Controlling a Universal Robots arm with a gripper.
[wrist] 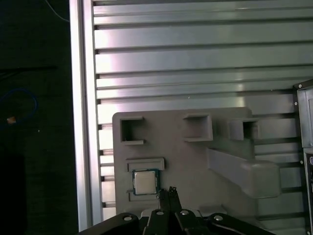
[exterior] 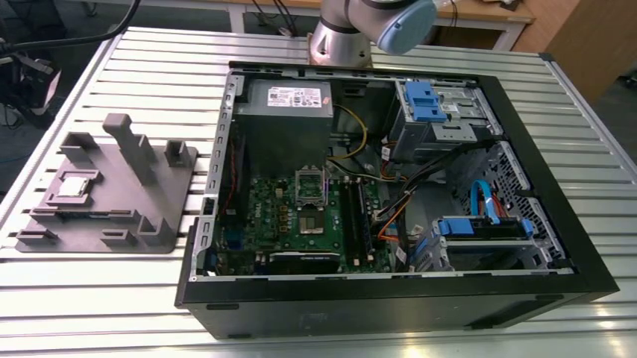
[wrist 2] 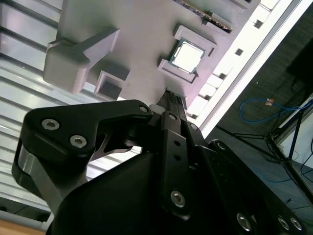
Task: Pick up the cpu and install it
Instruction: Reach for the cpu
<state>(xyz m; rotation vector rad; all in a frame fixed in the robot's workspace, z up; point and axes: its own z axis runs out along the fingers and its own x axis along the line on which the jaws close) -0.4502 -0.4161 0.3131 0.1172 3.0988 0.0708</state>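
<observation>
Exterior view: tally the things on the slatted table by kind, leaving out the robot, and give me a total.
Tray: 1
Cpu: 1
Computer case: 1
Memory stick: 1
Total: 4

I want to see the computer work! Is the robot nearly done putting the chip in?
Not nearly. Done: nothing yet; the cpu lies in its pocket on the grey tray, outside the computer case. In hand: the gripper hangs over the tray near the cpu, shut and empty. Left: lifting the cpu and seating it in the socket.
</observation>
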